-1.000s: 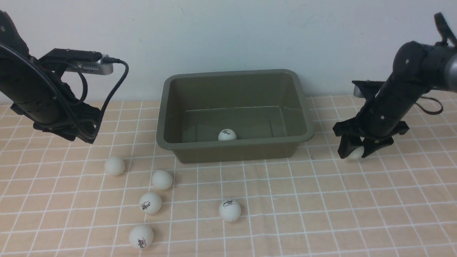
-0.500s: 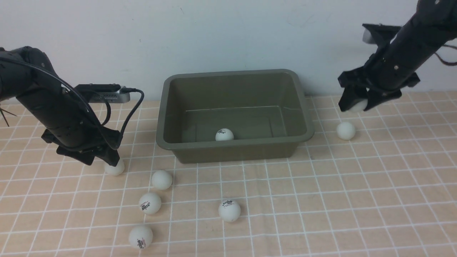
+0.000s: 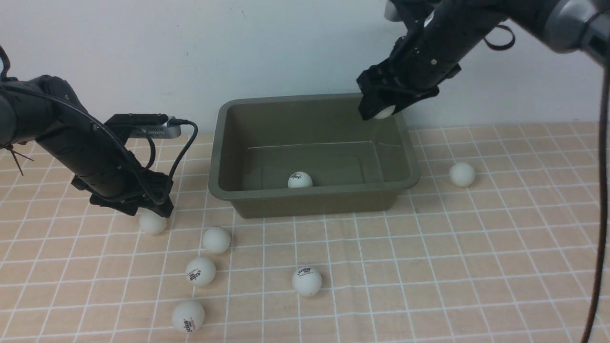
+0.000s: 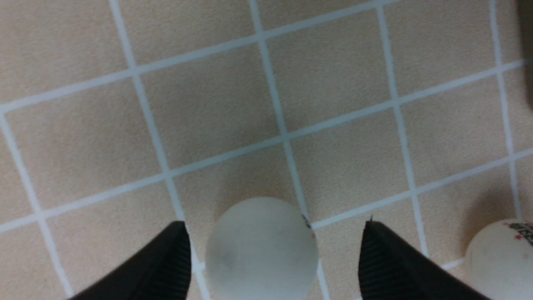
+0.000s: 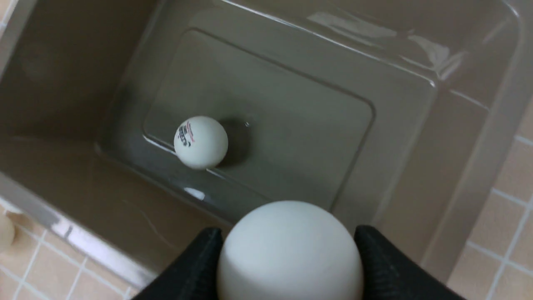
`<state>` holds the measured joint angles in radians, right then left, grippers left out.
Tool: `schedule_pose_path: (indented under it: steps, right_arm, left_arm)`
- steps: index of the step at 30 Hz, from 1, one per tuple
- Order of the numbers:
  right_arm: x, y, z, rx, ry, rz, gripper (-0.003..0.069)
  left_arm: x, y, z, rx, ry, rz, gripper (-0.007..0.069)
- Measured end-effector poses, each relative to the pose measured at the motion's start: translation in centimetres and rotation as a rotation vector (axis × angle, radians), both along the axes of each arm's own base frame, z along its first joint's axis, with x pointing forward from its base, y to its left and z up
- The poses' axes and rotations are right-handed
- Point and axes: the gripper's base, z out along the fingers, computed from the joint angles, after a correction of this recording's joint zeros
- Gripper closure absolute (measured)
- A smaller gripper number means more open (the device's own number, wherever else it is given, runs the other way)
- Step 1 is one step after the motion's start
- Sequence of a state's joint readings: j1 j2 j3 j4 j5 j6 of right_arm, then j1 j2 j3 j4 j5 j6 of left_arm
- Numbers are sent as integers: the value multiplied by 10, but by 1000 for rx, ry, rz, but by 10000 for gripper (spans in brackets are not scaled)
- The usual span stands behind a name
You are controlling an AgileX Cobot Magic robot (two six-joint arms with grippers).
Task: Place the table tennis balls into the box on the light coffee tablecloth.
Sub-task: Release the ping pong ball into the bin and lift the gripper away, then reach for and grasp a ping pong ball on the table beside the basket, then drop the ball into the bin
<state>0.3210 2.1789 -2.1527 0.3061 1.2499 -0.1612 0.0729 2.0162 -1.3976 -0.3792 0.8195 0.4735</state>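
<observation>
The olive-green box (image 3: 314, 193) stands on the light coffee tablecloth (image 3: 429, 267) with one table tennis ball (image 3: 300, 180) inside. My right gripper (image 3: 381, 110) hangs over the box's far right corner, shut on a white ball (image 3: 384, 112). The right wrist view shows that ball (image 5: 289, 250) pinched between both fingers above the box floor (image 5: 270, 125). My left gripper (image 3: 152, 212) is low at the left, open, straddling a ball (image 3: 152, 222) on the cloth. In the left wrist view that ball (image 4: 261, 249) sits between the fingertips with gaps on both sides.
More balls lie on the cloth in front of the box: three at the left (image 3: 216, 239), (image 3: 200, 271), (image 3: 188, 315) and one in the middle (image 3: 306, 281). Another ball (image 3: 462, 174) rests to the right of the box. A wall stands right behind the box.
My right arm lifted its ball off the cloth at the right and carried it left, over the box. My left gripper dropped down around the leftmost ball and its jaws widened.
</observation>
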Motion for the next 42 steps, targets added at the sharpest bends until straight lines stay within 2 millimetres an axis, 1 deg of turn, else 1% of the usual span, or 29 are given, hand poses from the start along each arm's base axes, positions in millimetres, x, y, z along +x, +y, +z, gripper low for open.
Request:
schedule_pose_path:
  steps: [3, 5, 8, 12, 14, 16, 17, 19, 20, 21, 23, 25, 27, 28, 30, 31, 32, 33, 34, 35, 36, 37, 38, 39, 40, 42]
  right_arm:
    - [9, 2, -5, -3, -14, -1, 297]
    - [15, 4, -10, -1, -17, -3, 297]
    - [18, 6, -19, 3, 0, -2, 297]
    - [23, 9, -38, 1, 41, -5, 297]
    - [25, 9, -45, -1, 54, -6, 297]
    - [25, 10, -46, 4, 59, -6, 297]
    - [25, 10, -46, 7, 60, -6, 297]
    - [25, 11, -47, 20, 68, -6, 297]
    - [25, 11, -47, 20, 68, -6, 297]
    - [25, 12, -49, 22, 72, -6, 297]
    - [26, 12, -51, 22, 77, -6, 290]
    - [27, 13, -56, 22, 87, -6, 255]
    - [26, 13, -55, 33, 91, -5, 200]
    - [26, 14, -55, 35, 91, -5, 197]
    - [24, 13, -43, 45, 69, -5, 161]
    - [22, 12, -38, 48, 60, -4, 158]
    - [20, 11, -27, 46, 36, -4, 152]
    - [19, 10, -23, 46, 27, -4, 151]
    - [15, 8, -11, 36, -3, -5, 150]
    - [15, 6, -6, 29, -15, -6, 150]
    - [12, 0, 7, 14, -50, -15, 150]
    - [11, -6, 15, -3, -74, -27, 150]
    - [10, -10, 19, -14, -86, -37, 150]
    - [12, -27, 27, -46, -106, -85, 150]
    - [13, -34, 28, -55, -109, -106, 150]
    - [16, -57, 26, -74, -94, -166, 150]
  left_arm:
    - [2, 0, -2, -4, -16, -3, 144]
    - [2, 0, -5, 1, -7, -5, 144]
    - [3, 1, -10, 3, 8, 1, 137]
    - [3, 1, -17, 2, 25, 7, 138]
    - [3, 1, -20, 1, 31, 9, 157]
    - [3, 1, -21, -1, 37, 16, 195]
    - [3, 1, -21, -2, 38, 17, 200]
    - [3, 1, -21, -3, 39, 24, 266]
    - [3, 1, -21, -3, 39, 24, 272]
    - [3, 1, -21, -4, 40, 24, 305]
    - [3, 1, -21, -4, 40, 25, 305]
    - [3, 1, -21, -3, 41, 23, 305]
    - [3, 1, -19, 6, 54, 12, 305]
    - [3, 1, -19, 6, 59, 10, 305]
    - [4, 3, -11, 25, 97, -14, 305]
    - [5, 3, -8, 30, 107, -14, 305]
    - [7, 5, 1, 49, 126, -23, 305]
    - [8, 6, 2, 53, 121, -21, 305]
    - [10, 7, 13, 68, 143, -19, 305]
    - [11, 8, 17, 71, 147, -18, 305]
    - [14, 8, 29, 75, 151, -12, 305]
    - [16, 8, 41, 74, 144, -10, 305]
    - [17, 7, 48, 72, 135, -9, 305]
    - [21, 0, 75, 62, 73, -16, 305]
    - [22, -6, 88, 52, 37, -25, 305]
    - [24, -28, 116, 27, -51, -65, 305]
